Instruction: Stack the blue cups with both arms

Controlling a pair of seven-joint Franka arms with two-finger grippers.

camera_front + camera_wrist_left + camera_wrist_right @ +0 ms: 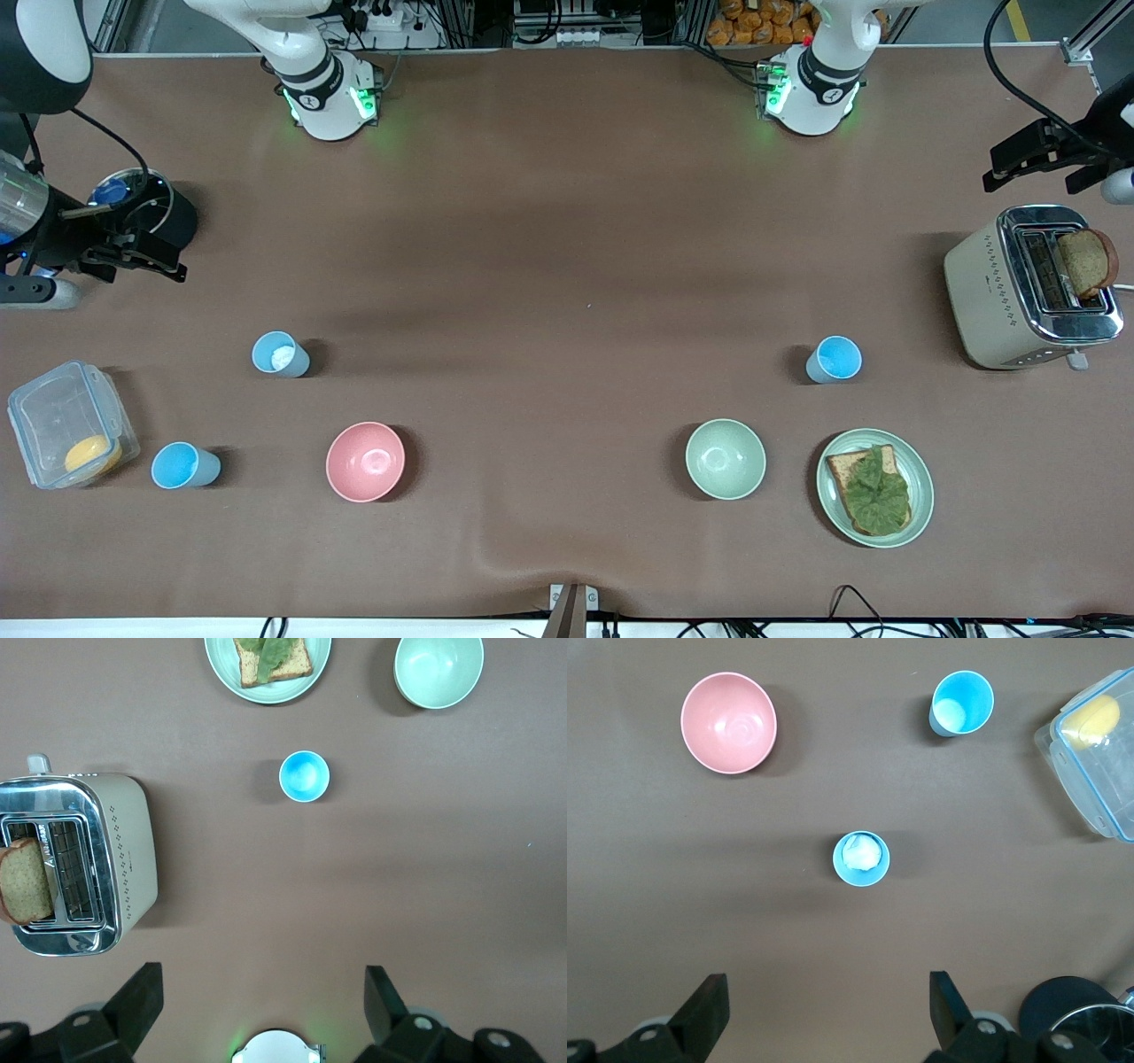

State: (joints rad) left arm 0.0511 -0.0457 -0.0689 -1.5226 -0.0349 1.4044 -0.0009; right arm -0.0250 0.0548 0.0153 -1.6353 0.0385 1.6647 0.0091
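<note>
A brown table (567, 266) carried three blue cups: a paler cup (280, 355) and a brighter cup (184, 466) toward the right arm's end, and a third cup (834, 360) toward the left arm's end. Also on it were a pink bowl (365, 462), a green bowl (726, 459), a plate (921, 496) of toast, a toaster (992, 292), a clear box (62, 416) and a black pot (173, 213).

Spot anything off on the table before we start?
One oddity: the paler blue cup, farther from the front camera than the pink bowl, has a white patch inside, so it may not be empty. The other two blue cups look empty. Everything stands upright; nothing looks spilled.
</note>
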